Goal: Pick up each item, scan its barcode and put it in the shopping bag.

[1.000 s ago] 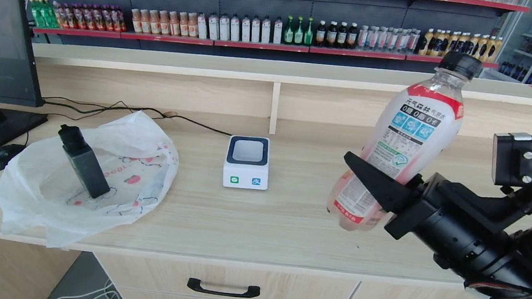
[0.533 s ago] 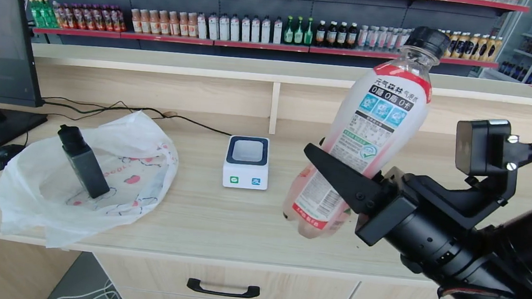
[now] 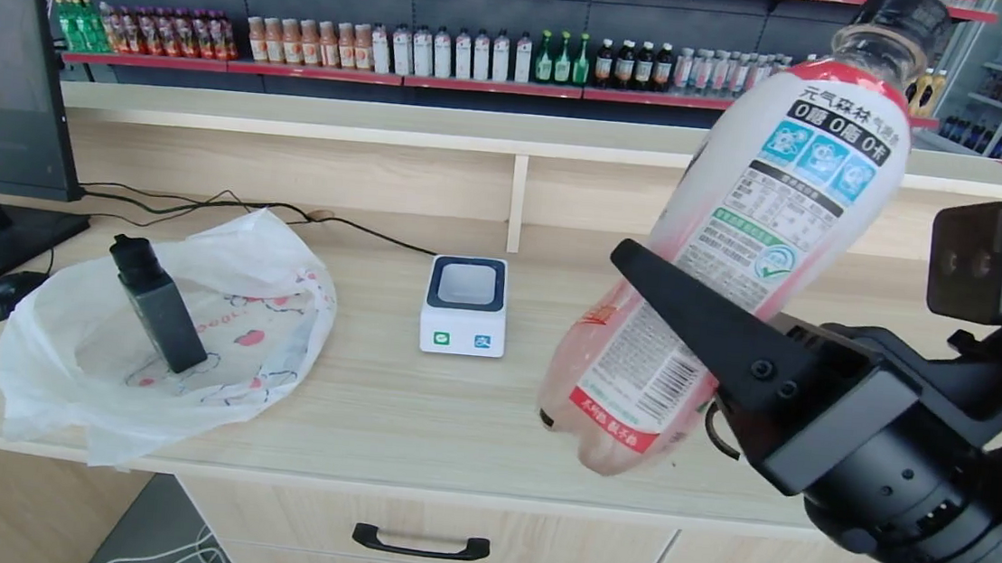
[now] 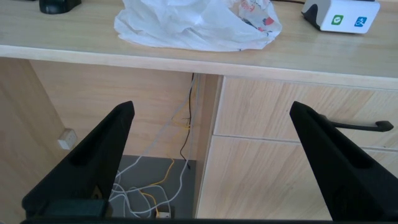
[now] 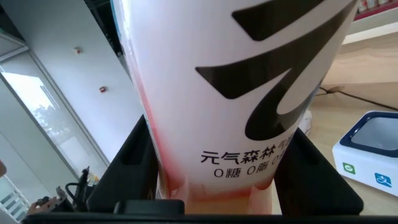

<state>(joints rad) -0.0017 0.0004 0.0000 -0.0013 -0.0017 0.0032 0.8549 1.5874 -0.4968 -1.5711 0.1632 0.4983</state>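
Observation:
My right gripper is shut on a pink drink bottle with a black cap, held tilted in the air above the counter's right side; its barcode faces the head camera. In the right wrist view the bottle fills the space between the fingers. The white scanner sits at the counter's middle, left of the bottle. The white shopping bag lies open at the left with a dark bottle standing in it. My left gripper is open, low in front of the counter's drawers, holding nothing.
A monitor and a black mouse stand at the counter's far left, with cables running behind the bag. A raised ledge runs along the back. Drawer handles sit below the front edge.
The right gripper has carried the bottle left, then up and closer to the head camera, turning the barcode into view. Bag, dark bottle and scanner have stayed put.

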